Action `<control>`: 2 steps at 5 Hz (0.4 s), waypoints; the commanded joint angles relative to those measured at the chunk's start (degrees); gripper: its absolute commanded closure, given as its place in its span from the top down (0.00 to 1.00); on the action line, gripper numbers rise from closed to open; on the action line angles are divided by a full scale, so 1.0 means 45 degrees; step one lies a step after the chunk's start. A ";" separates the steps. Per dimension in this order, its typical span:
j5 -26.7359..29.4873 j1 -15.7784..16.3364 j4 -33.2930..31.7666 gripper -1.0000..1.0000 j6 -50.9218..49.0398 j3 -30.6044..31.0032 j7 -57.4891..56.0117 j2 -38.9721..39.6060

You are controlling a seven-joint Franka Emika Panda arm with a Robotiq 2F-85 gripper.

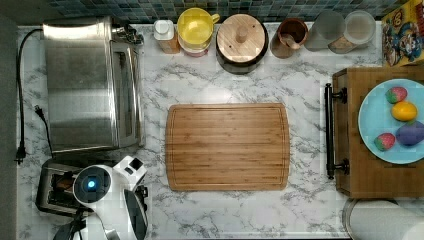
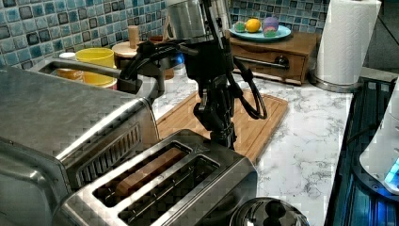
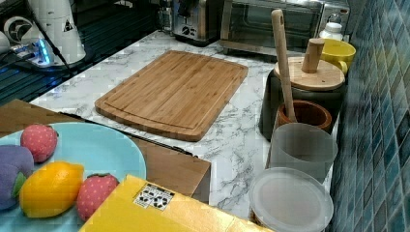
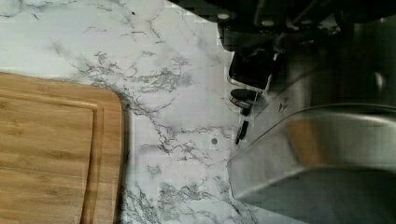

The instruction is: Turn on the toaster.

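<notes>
No readable text, labels or numbers anywhere

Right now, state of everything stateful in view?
toaster: bread in one slot, other slot empty
toaster oven: door shut
dark jar: wooden lid on
cutting board: bare
blue plate: holds toy fruit
gripper: at the toaster's end

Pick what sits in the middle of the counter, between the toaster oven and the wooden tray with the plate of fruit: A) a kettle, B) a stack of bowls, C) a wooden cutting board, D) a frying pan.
C: the wooden cutting board lies flat there, bare.
</notes>
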 commanded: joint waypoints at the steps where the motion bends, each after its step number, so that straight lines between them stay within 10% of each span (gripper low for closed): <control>1: 0.0883 0.0082 -0.2701 0.00 0.1016 -0.0015 -0.0456 -0.0363; 2: 0.0383 0.0065 -0.2535 0.00 0.1235 0.0016 -0.0141 0.0938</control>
